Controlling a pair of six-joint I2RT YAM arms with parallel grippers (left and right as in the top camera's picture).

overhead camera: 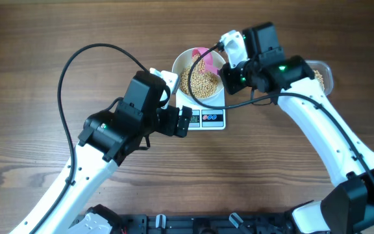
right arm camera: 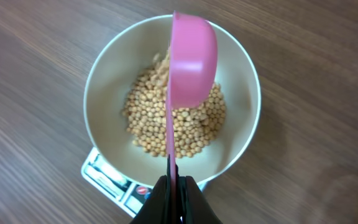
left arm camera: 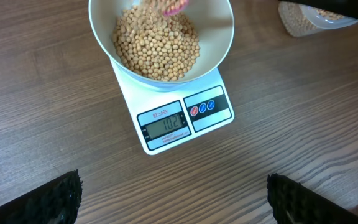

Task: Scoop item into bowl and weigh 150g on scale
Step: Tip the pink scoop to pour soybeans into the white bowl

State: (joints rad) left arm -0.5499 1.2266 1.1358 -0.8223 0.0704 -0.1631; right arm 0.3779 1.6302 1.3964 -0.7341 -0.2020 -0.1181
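Note:
The white bowl stands on the small white scale, and tan beans cover its bottom. In the left wrist view the scale's display reads 102. My right gripper is shut on the thin handle of a pink scoop. The scoop is turned on its side above the bowl, and beans spill off its left edge. My left gripper hangs open over bare table by the left edge of the scale, its dark fingers far apart.
A clear plastic tub holding more beans sits to the right of the bowl, partly under my right arm; it also shows at the top right in the left wrist view as the tub. A black cable arcs over the table's left side.

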